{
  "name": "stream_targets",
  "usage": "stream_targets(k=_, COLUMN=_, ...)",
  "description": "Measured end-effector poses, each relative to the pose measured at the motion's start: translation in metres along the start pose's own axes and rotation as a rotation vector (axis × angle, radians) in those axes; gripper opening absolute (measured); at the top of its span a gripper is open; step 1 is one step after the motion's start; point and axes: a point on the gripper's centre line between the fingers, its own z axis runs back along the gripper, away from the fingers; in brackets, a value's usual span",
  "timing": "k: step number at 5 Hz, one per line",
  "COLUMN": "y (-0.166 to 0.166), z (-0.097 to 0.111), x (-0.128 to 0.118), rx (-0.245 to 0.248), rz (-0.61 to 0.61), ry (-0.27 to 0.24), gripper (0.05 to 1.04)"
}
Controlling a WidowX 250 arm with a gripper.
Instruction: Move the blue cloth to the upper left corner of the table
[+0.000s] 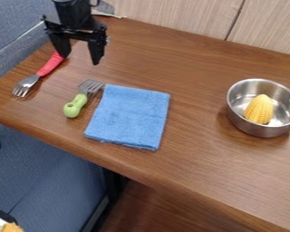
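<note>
Step now, as I read it: get over the cloth, pinch, lift. It's flat on the bench, a bit L of center in view. Don't grab too close to the near edge: layers there look loose, so a shallow pinch might get only 1 & unfold the rest. Better aim mid-cloth: end effector straight down w/ fingers wide, press lightly, then close so a ridge bunches up btwn them. Lift enough for hanging bits to clear stuff before going across.

Spatula is the main snag: its head's right by the cloth's far L corner, touching or nearly, can't tell. Raise 1st, go L after; a low drag would prob. shove it. Fork is next, btwn there & the bench's L edge. Set down slowly, inside the rim, so no flap hangs off. End effector's up at far L, above the fork's handle end, 2 fingers apart, 0 held.

Cloth looks: light blue, matte, fuzzy like terry, folded to a rough rectangle. Near edge shows stacked layers, a bit uneven, w/ slightly shaggy hem. Middle's mostly flat w/ faint dimples. Far edge is fairly straight, corners softly rounded. Should handle limp, prob. sags once up.
</note>
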Motion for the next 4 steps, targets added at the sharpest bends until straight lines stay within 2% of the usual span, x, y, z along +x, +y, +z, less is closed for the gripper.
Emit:
stream_targets(k=1, y=-0.028, z=0.001, x=-0.011, rx=-0.035, rz=-0.084, ry=0.014, gripper=1.001)
stream_targets(k=2, y=-0.049, z=0.014, x=-0.020, rx=-0.052, rz=-0.145, ry=-0.008, gripper=1.001)
stream_targets(k=3, y=-0.076, z=0.013, x=-0.032, rx=-0.081, rz=-0.232, ry=0.014, gripper=1.000)
stream_targets(k=4, y=-0.093, z=0.008, x=-0.047, rx=-0.090, rz=-0.289, ry=0.040, gripper=1.000)
